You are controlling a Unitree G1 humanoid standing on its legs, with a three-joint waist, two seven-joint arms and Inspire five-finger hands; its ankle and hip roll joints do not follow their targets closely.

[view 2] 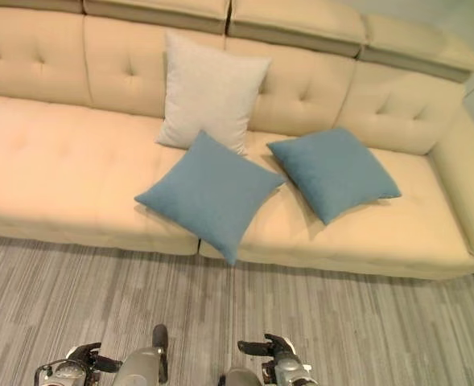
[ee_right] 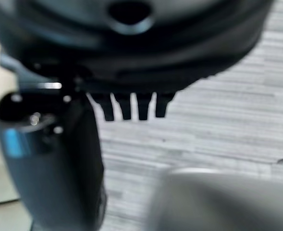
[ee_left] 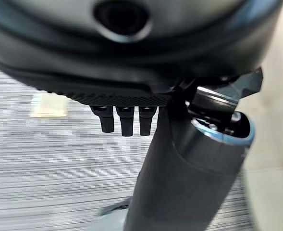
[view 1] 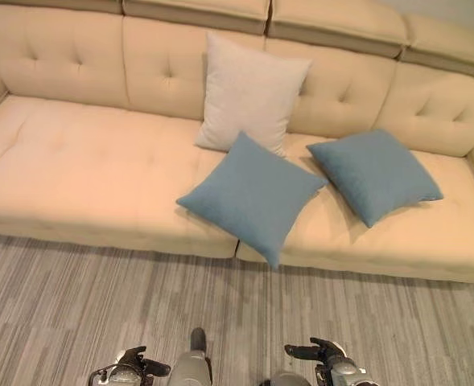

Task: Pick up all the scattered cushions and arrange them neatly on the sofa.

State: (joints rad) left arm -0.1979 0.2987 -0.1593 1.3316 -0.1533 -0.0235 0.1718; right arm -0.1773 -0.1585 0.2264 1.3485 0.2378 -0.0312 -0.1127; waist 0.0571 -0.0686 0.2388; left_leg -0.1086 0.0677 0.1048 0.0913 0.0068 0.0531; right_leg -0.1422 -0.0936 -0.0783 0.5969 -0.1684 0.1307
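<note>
Three cushions lie on the beige sofa (view 1: 84,161). A white cushion (view 1: 249,92) leans upright against the backrest near the middle. In front of it a blue cushion (view 1: 253,197) lies flat and skewed, one corner hanging over the seat's front edge. A second blue cushion (view 1: 373,173) lies flat to its right, also turned at an angle. My left hand (view 1: 132,366) and right hand (view 1: 313,352) hang low above the floor, well short of the sofa. Each wrist view shows straight fingers (ee_left: 127,122) (ee_right: 131,108) with nothing in them.
Grey striped carpet (view 1: 100,297) runs between me and the sofa front. The sofa's left half is bare seat. An armrest (view 2: 470,185) closes the sofa's right end.
</note>
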